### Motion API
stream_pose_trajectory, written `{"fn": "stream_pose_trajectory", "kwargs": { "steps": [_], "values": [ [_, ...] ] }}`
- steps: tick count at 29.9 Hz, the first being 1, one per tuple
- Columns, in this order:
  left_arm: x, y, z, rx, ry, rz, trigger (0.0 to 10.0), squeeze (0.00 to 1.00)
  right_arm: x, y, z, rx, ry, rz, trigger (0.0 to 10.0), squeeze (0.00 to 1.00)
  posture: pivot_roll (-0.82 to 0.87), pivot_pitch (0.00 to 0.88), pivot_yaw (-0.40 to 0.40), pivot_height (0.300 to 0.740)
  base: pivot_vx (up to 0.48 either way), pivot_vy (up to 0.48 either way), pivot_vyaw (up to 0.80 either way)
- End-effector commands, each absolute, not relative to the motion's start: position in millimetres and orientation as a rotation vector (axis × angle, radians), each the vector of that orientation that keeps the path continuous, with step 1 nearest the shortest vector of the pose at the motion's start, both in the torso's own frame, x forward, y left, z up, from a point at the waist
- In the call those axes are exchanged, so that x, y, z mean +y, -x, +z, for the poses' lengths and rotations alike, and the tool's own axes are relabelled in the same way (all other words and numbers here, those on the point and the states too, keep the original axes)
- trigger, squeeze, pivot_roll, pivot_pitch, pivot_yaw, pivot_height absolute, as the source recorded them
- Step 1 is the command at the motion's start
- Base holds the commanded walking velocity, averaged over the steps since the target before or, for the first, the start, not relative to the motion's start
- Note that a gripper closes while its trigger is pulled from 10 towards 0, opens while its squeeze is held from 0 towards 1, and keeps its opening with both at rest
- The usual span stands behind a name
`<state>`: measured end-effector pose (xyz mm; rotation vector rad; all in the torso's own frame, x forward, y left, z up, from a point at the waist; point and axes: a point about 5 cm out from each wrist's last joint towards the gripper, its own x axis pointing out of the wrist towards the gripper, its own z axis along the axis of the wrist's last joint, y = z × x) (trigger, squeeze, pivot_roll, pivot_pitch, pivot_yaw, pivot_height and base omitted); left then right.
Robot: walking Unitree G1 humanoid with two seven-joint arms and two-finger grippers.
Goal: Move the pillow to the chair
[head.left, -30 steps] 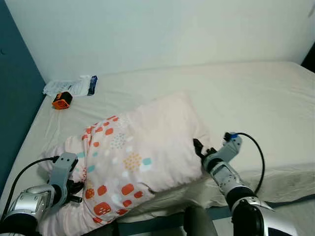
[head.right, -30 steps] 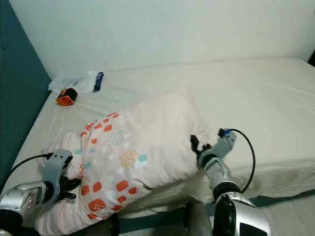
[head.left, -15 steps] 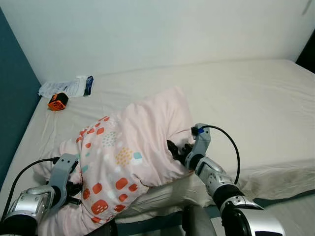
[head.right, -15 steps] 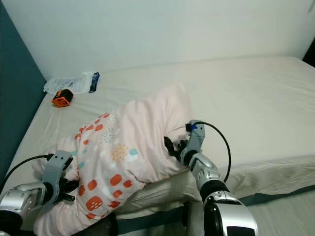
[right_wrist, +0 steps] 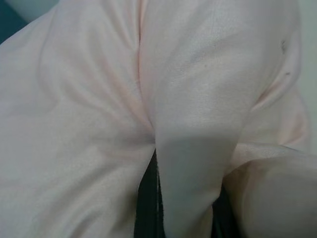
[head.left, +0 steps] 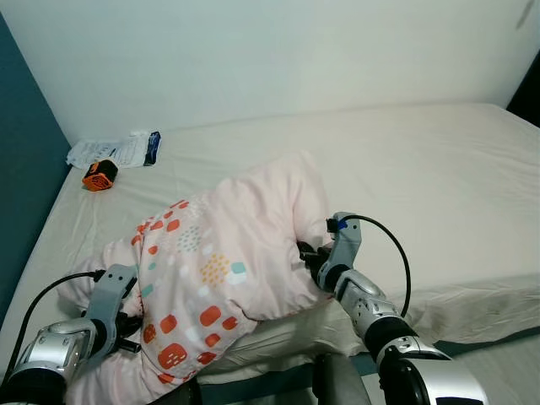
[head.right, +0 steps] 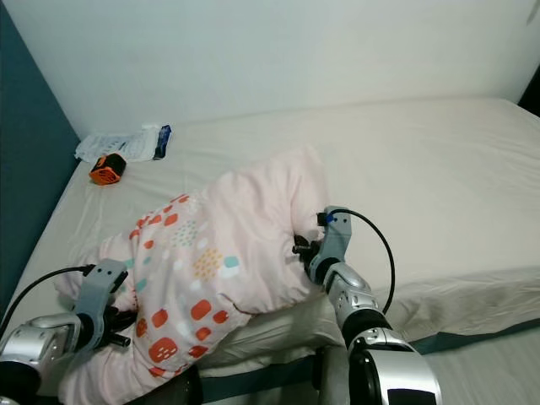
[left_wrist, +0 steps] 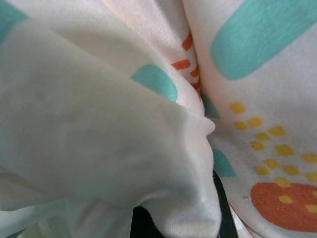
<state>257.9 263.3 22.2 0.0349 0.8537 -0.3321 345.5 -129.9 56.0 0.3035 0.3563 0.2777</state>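
Nearest the camera, the left gripper [head.left: 128, 325] was sunk into the near left end of the pillow [head.left: 228, 270], its silver wrist and black cable lying just beside the bed's [head.left: 439, 177] front edge; the wrist view showed a fold of white and patterned cloth bunched between its two black fingers [left_wrist: 224, 210], so it was clenched on the pillow's fabric. The pillow itself lay on the near left part of the bed, pale pink, with a patch of orange, teal and yellow marks across its nearer half, its body humped up between the two arms. On its right flank the right gripper [head.right: 302, 250] pressed into the plain pink side, the forearm rising from the bed's front edge with a black cable looping behind it; in the right wrist view a ridge of pink cloth stood pinched between the dark fingers [right_wrist: 146, 208], so this claw too was grasping the pillow. Beyond the pillow the cream sheet stretched away, wrinkled, to the right and back. Far off at the bed's back left corner, near the white wall [head.left: 295, 51], an orange and black object [head.left: 99, 175] sat just beside a white packet with a dark blue end [head.left: 118, 149]. A dark teal surface [head.left: 21, 186] ran along the bed's left side.
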Motion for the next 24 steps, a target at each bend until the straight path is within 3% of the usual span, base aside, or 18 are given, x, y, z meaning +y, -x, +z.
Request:
{"fn": "stream_pose_trajectory", "kwargs": {
  "steps": [1,5,6,8,10,15,16,18,20,22,23,24],
  "values": [
    [244.5,-258.4,17.1,0.843,-0.011,-0.392,0.0,0.0,-123.6,-340.4,48.2,0.386,-0.294,0.279,0.0,0.0,0.05,0.002,-0.031,0.575,0.0,0.0,0.0],
    [232.3,-257.7,15.3,0.815,0.035,-0.408,0.0,0.0,-134.0,-344.9,57.1,0.297,-0.265,0.21,0.0,0.0,0.05,0.0,-0.034,0.575,0.0,0.0,0.0],
    [215.3,-270.0,24.6,0.648,0.062,-0.362,0.0,0.0,-142.1,-351.4,79.9,0.106,-0.188,0.168,0.0,0.0,0.04,0.0,-0.04,0.575,0.0,0.0,0.0],
    [210.5,-278.6,32.7,0.545,0.063,-0.305,0.0,0.0,-145.5,-352.3,90.1,0.019,-0.137,0.145,0.0,0.0,0.04,0.0,-0.042,0.575,0.0,0.0,0.0],
    [203.9,-296.3,52.3,0.359,0.208,-0.131,0.0,0.0,-150.1,-349.7,110.1,-0.157,0.026,0.133,0.0,0.0,0.04,0.0,-0.05,0.575,0.0,0.0,0.0],
    [187.5,-312.1,77.2,0.173,0.44,-0.03,0.0,0.0,-154.1,-345.3,126.9,-0.292,0.085,0.112,0.0,0.0,0.02,0.0,-0.053,0.575,0.0,0.0,0.0],
    [178.9,-314.6,84.5,0.135,0.485,-0.048,2.7,0.0,-155.1,-345.1,128.7,-0.302,0.087,0.104,0.0,0.0,0.02,0.0,-0.054,0.575,0.0,0.0,0.0],
    [173.3,-315.6,88.6,0.116,0.509,-0.064,2.7,0.0,-155.8,-345.0,129.2,-0.304,0.088,0.101,0.0,0.0,0.02,0.0,-0.056,0.575,0.0,0.0,0.0],
    [155.9,-318.0,98.6,0.092,0.477,-0.124,10.0,0.0,-156.1,-346.2,128.3,-0.289,0.086,0.113,0.0,0.0,0.02,0.0,-0.068,0.575,0.0,0.0,0.0],
    [150.5,-318.7,101.4,0.092,0.467,-0.136,10.0,0.0,-155.5,-346.8,127.3,-0.279,0.081,0.124,0.0,0.0,0.02,0.0,-0.068,0.575,0.0,0.0,0.0],
    [146.7,-319.5,103.0,0.098,0.452,-0.142,10.0,0.0,-153.8,-347.8,124.6,-0.254,0.08,0.137,3.6,0.0,0.02,0.0,-0.068,0.575,0.0,0.0,0.0],
    [146.7,-319.5,103.0,0.098,0.452,-0.142,10.0,0.0,-153.8,-347.8,124.6,-0.254,0.08,0.137,3.6,0.0,0.02,0.0,-0.068,0.575,0.0,0.0,0.0]
  ]
}}
